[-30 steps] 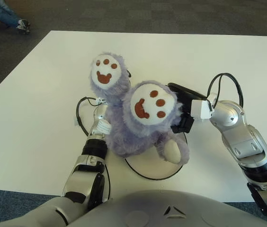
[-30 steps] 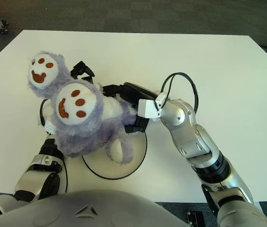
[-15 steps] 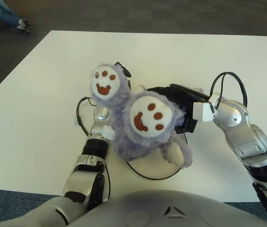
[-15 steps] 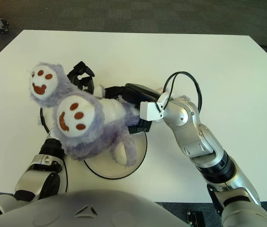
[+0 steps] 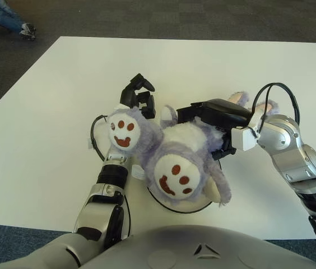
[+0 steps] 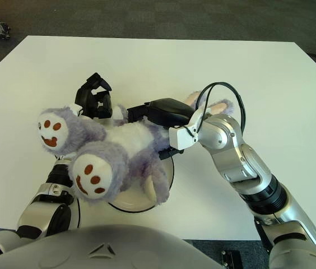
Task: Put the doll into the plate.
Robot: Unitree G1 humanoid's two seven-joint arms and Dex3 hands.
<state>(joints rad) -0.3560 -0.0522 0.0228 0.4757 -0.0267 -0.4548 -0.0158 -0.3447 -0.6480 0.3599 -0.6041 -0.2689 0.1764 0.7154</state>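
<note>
Nearest you, the plate [image 5: 172,205], a pale disc with a dark rim on the white counter [image 5: 40,140], shows only as a sliver beneath the doll [image 5: 175,151]. The doll, a purple plush with a white belly, lies on its back across the plate: its two round soles, white with red paw marks, point toward you, one directly over the plate's near half and the other just to the plate's left, beyond its rim. The torso runs away from the plate toward the far right, where pink-lined ears [image 6: 217,106] show well beyond the plate's far edge, over the counter; how much of the doll's weight the plate carries you cannot tell. The left forearm rises from the near edge on the plate's left and passes under the left sole, and the left robot hand [image 5: 137,96] shows beyond that sole, on the far left of the plate, its dark fingers curled inward and holding nothing; whether they lean on the fur you cannot tell. The right robot hand [image 6: 161,112] reaches in from the plate's right and lies over the white belly on the plate's far side, fingers closed on the plush body. A black cable [image 6: 225,92] loops above the right wrist, further from the plate.
</note>
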